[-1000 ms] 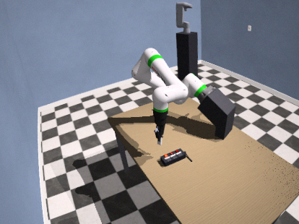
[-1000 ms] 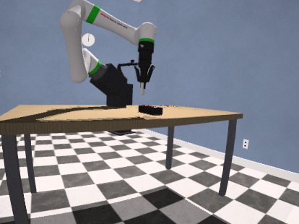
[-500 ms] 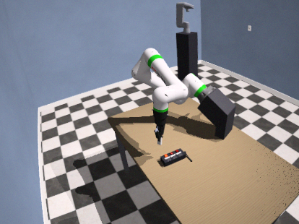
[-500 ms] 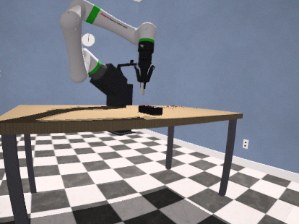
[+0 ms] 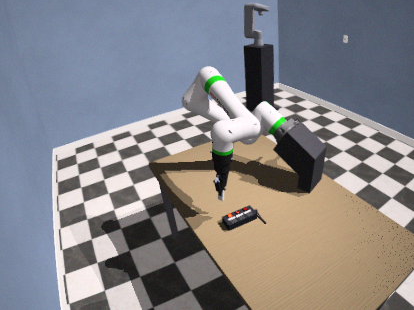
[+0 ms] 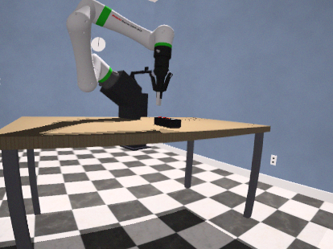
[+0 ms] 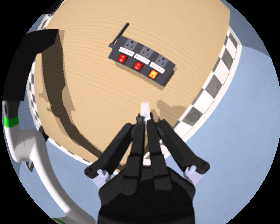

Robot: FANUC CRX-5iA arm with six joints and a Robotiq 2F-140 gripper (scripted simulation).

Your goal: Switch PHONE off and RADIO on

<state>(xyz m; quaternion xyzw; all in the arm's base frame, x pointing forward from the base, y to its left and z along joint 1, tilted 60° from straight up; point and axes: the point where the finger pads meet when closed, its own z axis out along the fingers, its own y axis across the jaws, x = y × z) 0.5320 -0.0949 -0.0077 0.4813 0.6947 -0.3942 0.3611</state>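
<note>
A black power strip [image 5: 240, 217] [image 6: 167, 121] [image 7: 141, 58] lies the right way up on the wooden table [image 5: 320, 238] [image 6: 100, 128] near its left edge. In the wrist view it shows three rocker switches: two are dark red and the one nearest the edge glows orange. The labels are too small to read. My gripper [image 5: 221, 194] [image 6: 158, 101] [image 7: 145, 108] is shut on nothing and points straight down. It hangs well above the table, to the left of the strip and clear of it.
The arm's dark angled base block [image 5: 301, 154] [image 6: 128, 95] stands at the back of the table. A short cord stub [image 5: 261, 219] sticks out of the strip's far end. A black pillar with a grey bracket [image 5: 258, 73] stands behind on the checkered floor.
</note>
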